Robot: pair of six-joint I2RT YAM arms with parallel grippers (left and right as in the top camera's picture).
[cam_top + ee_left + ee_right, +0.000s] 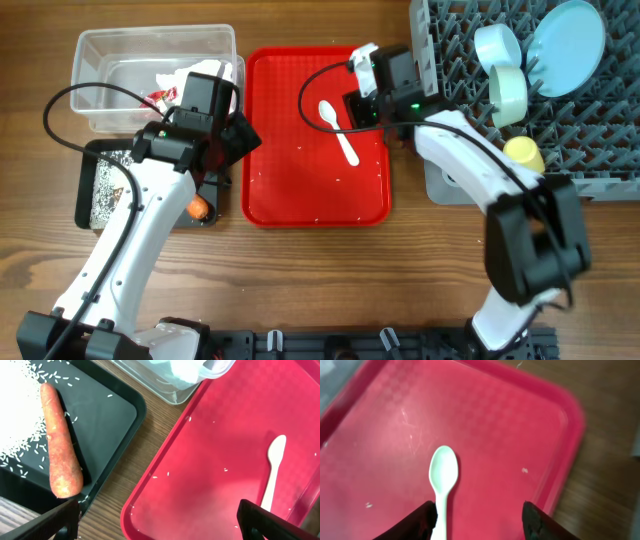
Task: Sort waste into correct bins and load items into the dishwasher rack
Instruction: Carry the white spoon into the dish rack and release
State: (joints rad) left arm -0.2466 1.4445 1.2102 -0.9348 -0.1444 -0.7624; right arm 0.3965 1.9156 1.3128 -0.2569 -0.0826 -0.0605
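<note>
The white spoon (338, 130) lies on the red tray (315, 190). My right gripper (362, 104) is open and empty just above the tray; in the right wrist view (480, 520) the spoon (442, 472) lies by its left finger. My left gripper (238, 135) is open and empty over the tray's left edge (160, 525). The carrot (60, 445) lies in the black tray (112, 415) with white crumbs. The napkin (215, 72) and wrapper (160, 98) are in the clear tub (110, 50). The plate (567, 45), blue bowl (497, 45), mint bowl (510, 92) and yellow cup (524, 153) sit in the grey rack (590, 150). The brown lump is hidden.
The red tray (210, 435) carries scattered white crumbs and lies between the black tray and the rack. The clear tub's corner (170, 390) shows behind it in the left wrist view. Wooden table surrounds everything.
</note>
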